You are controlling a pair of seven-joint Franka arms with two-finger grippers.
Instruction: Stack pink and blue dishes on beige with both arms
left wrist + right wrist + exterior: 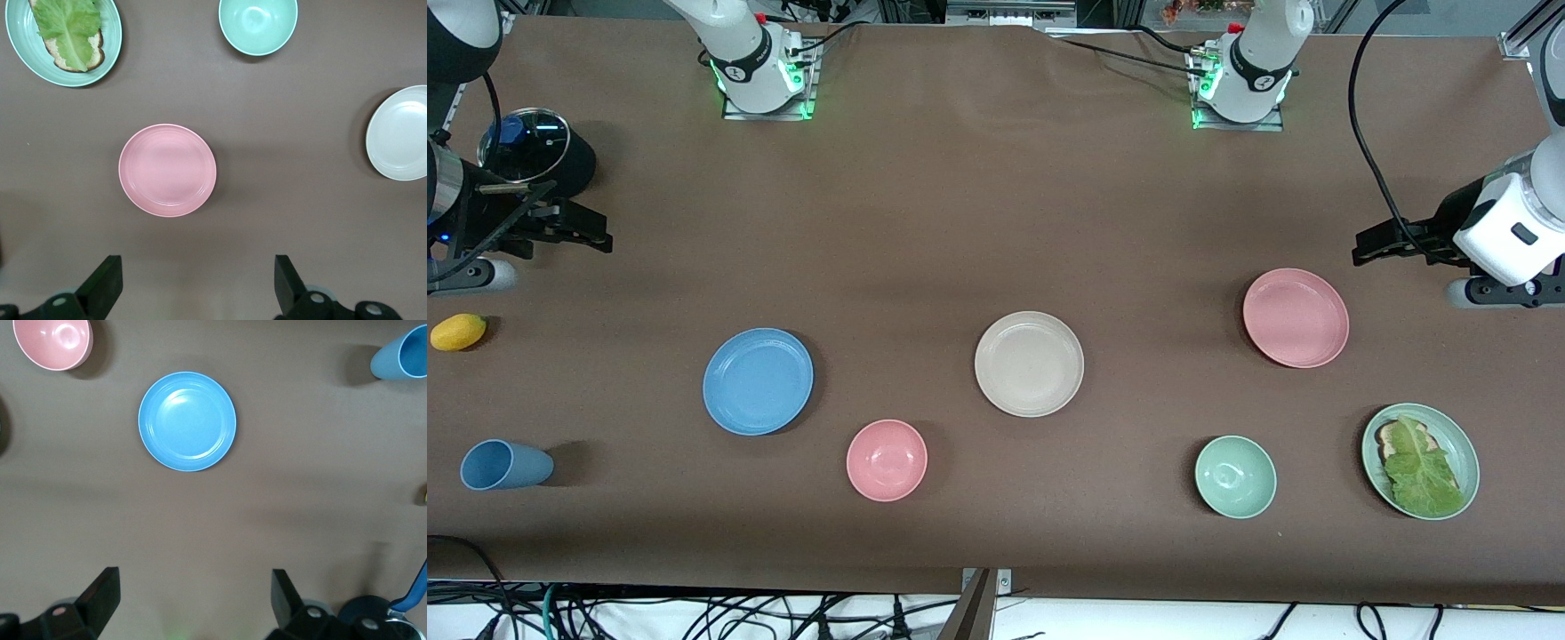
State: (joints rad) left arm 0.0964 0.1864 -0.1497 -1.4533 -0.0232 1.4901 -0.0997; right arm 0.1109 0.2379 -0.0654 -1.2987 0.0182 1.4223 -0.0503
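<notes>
The cream-beige plate (1029, 364) (400, 133) lies mid-table. The light blue plate (758, 381) (187, 421) rests toward the right arm's end, and the pink plate (1296, 317) (167, 170) toward the left arm's end. All three lie flat, apart from one another, with nothing on them. My left gripper (1369, 249) (198, 287) hangs open over bare table beside the pink plate, holding nothing. My right gripper (596, 233) (195, 603) hangs open over bare table at the right arm's end, holding nothing and well clear of the blue plate.
A pink bowl (887, 460) and a green bowl (1235, 476) sit nearer the front camera than the plates. A pale green plate with lettuce (1420, 460), a tipped blue cup (505, 465), a yellow fruit (458, 332) and a lidded black pot (534, 156) stand near the table's ends.
</notes>
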